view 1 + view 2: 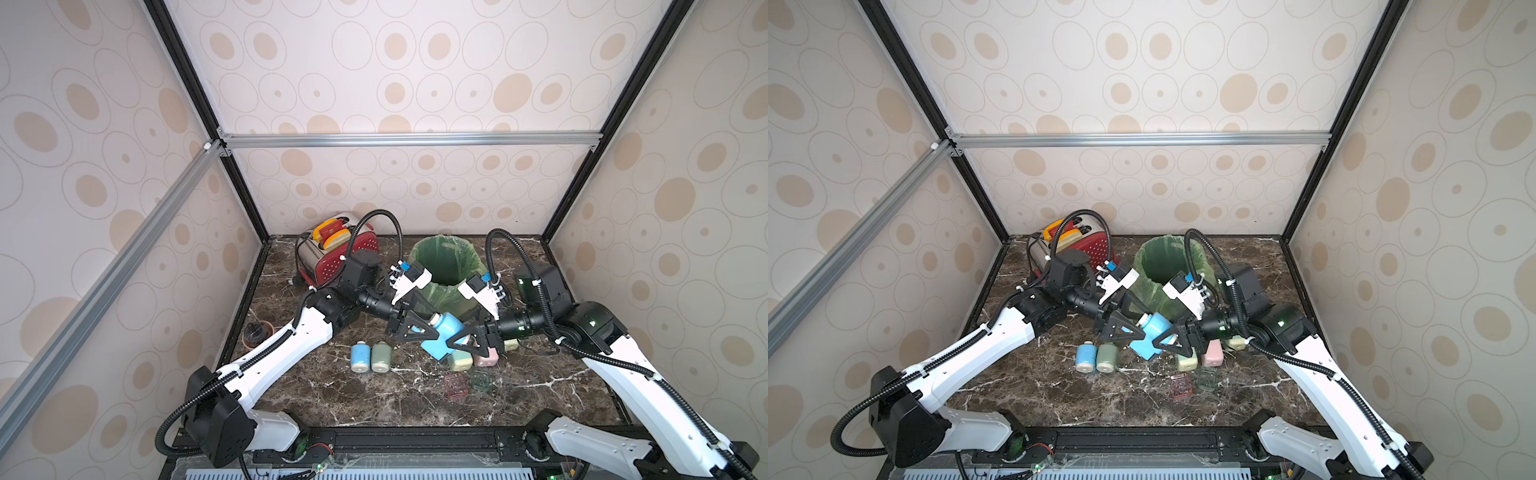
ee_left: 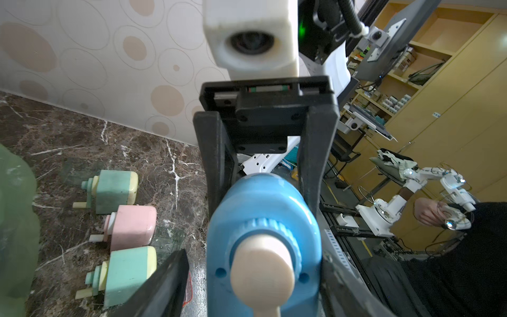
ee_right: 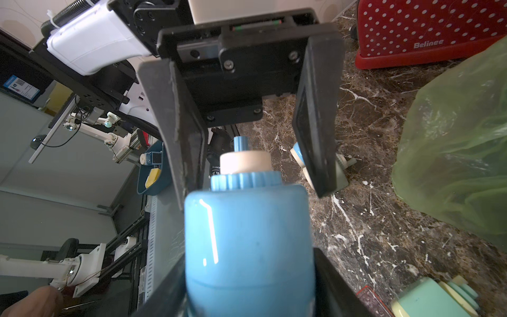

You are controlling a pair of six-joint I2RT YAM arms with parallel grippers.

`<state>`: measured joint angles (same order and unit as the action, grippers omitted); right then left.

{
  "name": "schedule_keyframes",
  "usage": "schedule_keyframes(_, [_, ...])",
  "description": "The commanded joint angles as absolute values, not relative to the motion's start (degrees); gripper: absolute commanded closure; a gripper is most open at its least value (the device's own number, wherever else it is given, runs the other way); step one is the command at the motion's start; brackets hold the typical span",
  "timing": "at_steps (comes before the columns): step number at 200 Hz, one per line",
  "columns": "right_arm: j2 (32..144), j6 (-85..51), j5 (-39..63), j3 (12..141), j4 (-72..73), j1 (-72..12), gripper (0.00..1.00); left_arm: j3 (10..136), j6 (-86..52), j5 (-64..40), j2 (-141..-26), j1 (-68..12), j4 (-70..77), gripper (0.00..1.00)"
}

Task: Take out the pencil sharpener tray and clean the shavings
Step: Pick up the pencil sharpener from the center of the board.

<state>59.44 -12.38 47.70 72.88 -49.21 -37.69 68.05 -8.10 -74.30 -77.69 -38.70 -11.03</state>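
On dark veined marble tabletop (image 1: 332,399), between circle-patterned walls (image 1: 415,83), green-lined bin (image 1: 444,294)

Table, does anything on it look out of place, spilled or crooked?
Two small clear trays, the pink tray and green tray, lie loose near the front, out of any sharpener. The held blue sharpener hangs tilted in the right claw. Spilled shavings can't be told from the marble veining.

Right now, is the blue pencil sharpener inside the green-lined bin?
No, the blue pencil sharpener is clamped in the right tool, outside the bin.
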Motion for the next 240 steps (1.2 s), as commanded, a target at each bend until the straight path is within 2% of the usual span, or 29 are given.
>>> schedule_keyframes(1, [59.67,-9.18,51.39,75.51,-48.60,-37.60,0.60,71.22,-3.24,-76.37,-78.77,-39.85,-15.79,0.32])
schedule_keyframes(66, [59.35,-8.48,51.86,74.45,-48.02,-37.54,0.56,71.72,-1.11,-76.20,-78.57,-40.02,-17.81,0.53])
schedule_keyframes(93, [57.99,-8.93,51.77,72.77,-45.73,-37.57,0.45,71.74,-0.89,-76.37,-78.49,-40.07,-17.90,0.65])
schedule_keyframes(102, [57.21,-9.19,51.54,71.99,-44.52,-37.61,0.39,71.81,-0.64,-76.40,-78.19,-39.99,-18.13,0.75])
schedule_keyframes(112, [56.47,-9.30,51.55,71.20,-43.28,-37.61,0.35,71.72,-0.29,-76.93,-77.76,-40.01,-18.13,0.80])
schedule_keyframes(143, [53.67,-11.42,51.01,67.27,-36.74,-37.59,0.15,71.63,0.00,-77.00,-76.30,-40.02,-18.06,0.87])
schedule_keyframes(169, [50.40,-14.92,48.08,62.30,-29.00,-37.51,0.05,71.55,0.34,-75.88,-75.30,-39.97,-17.89,0.92])
schedule_keyframes(200, [47.82,-21.29,45.75,54.21,-17.05,-37.53,0.02,69.32,-3.45,-70.34,-72.11,-39.09,-12.59,1.00])
schedule_keyframes(240, [44.68,-29.14,43.36,40.70,6.52,-37.87,0.00,65.12,-11.41,-66.38,-68.08,-36.55,-0.93,1.00])
